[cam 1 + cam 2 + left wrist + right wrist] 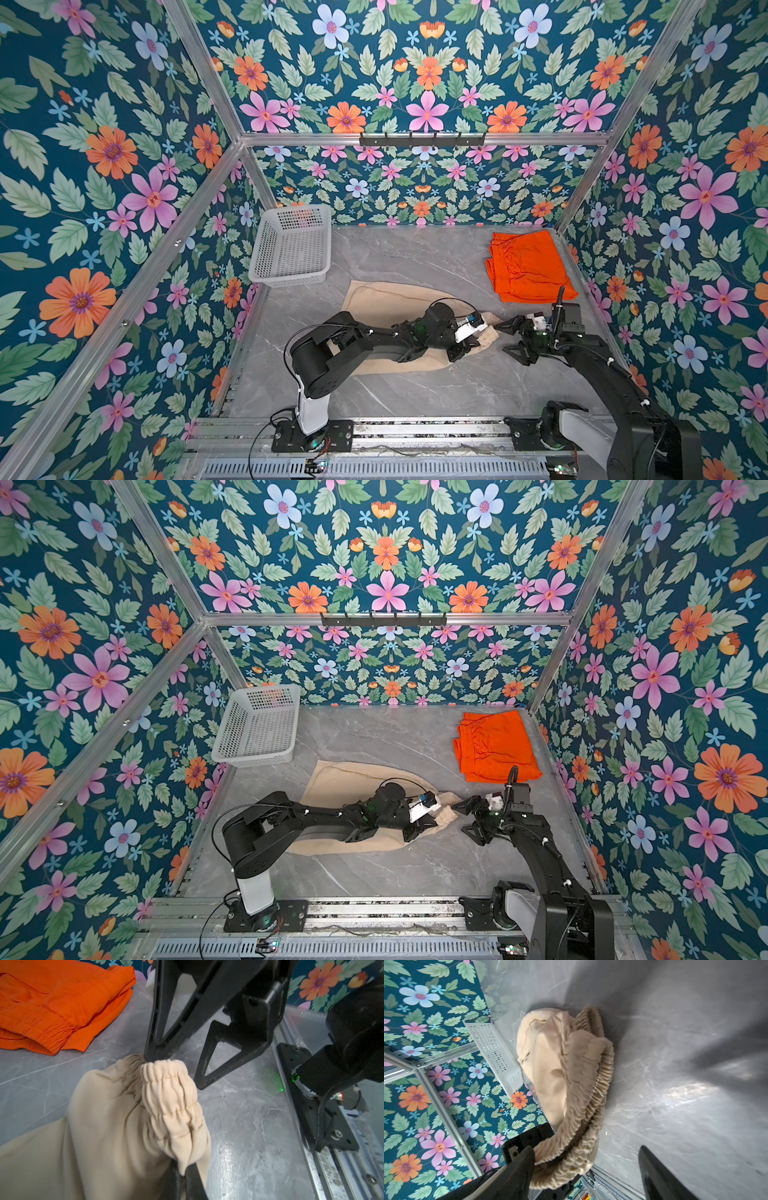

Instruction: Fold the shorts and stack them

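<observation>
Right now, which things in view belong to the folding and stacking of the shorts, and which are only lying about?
Job: beige shorts, waistband pinched by the shut left gripper; folded orange shorts at the far right; right gripper, open beside the waistband.
Lying about: white basket at the far left; black hook rail.

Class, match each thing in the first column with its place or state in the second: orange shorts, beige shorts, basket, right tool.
1 orange shorts
2 beige shorts
3 basket
4 right tool

A open, beside the beige shorts
B far left corner of the table
C folded, far right of the table
D pinched by the shut left tool

Pairs: 1-C, 2-D, 3-B, 4-A
</observation>
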You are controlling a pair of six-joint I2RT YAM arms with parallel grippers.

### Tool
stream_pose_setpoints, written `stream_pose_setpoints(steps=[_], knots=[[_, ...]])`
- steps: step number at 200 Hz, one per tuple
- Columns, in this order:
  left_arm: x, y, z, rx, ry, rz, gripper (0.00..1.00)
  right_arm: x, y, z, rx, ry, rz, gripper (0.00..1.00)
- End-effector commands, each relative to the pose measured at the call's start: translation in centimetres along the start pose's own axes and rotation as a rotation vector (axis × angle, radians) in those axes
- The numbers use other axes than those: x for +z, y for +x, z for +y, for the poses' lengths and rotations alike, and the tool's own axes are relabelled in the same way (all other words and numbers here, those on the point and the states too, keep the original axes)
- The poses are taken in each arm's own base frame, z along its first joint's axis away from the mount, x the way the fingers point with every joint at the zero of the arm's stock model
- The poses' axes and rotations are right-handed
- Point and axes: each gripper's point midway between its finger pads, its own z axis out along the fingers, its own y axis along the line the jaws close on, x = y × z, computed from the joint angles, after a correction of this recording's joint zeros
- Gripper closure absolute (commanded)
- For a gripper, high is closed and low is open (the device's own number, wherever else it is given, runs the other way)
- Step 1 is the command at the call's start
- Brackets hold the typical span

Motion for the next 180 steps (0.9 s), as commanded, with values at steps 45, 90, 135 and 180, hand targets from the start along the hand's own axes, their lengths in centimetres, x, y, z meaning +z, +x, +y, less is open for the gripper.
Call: stream_pose_setpoints(steps=[45, 90, 135, 180], knots=[[-0.2, -3.1, -1.5, 0.047, 0.079, -0.100, 0.99, 2.4, -0.7, 2.9, 0.031, -0.103, 0.031, 0.23], [0.3, -1.6, -1.2, 0.123, 0.039, 0.006, 0.99, 2.6, -1.1, 3.3, 0.021, -0.099, 0.034, 0.09], [0.2, -0.8, -0.7, 0.174, 0.011, 0.060, 0.98, 2.0, -0.5, 2.2, 0.020, -0.048, 0.013, 0.01], [0.6, -1.5, -1.0, 0.175, 0.022, 0.045, 0.96, 3.5, -0.1, 1.7, 0.026, -0.020, 0.055, 0.23]])
